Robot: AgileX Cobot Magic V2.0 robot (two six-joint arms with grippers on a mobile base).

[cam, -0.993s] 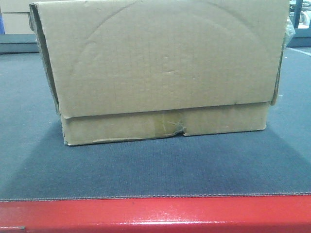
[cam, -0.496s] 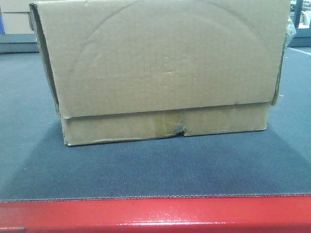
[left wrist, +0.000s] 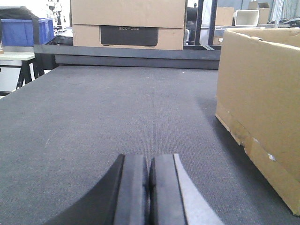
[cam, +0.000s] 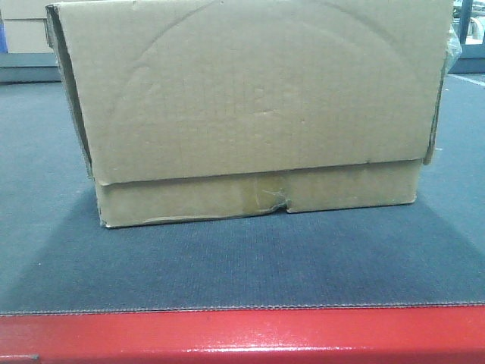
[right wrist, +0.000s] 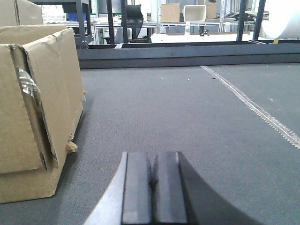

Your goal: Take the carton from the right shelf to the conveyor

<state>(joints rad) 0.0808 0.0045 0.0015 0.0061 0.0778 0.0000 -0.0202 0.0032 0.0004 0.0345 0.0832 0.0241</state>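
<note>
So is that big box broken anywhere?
A little. The carton on the conveyor has a small tear in its taped bottom seam, and loose tape peels off one corner. Otherwise it sits flat.

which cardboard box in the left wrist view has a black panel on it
The far box beyond the conveyor, top centre, with a black panel set in its lower front. The carton at right is plain brown, with only tape marks.

The left gripper (left wrist: 149,187) hung low over the grey belt (left wrist: 117,117), its pads pressed together. The carton (left wrist: 262,108) sat on the belt to its right. A blue bin (left wrist: 21,30) stood far left.
</note>
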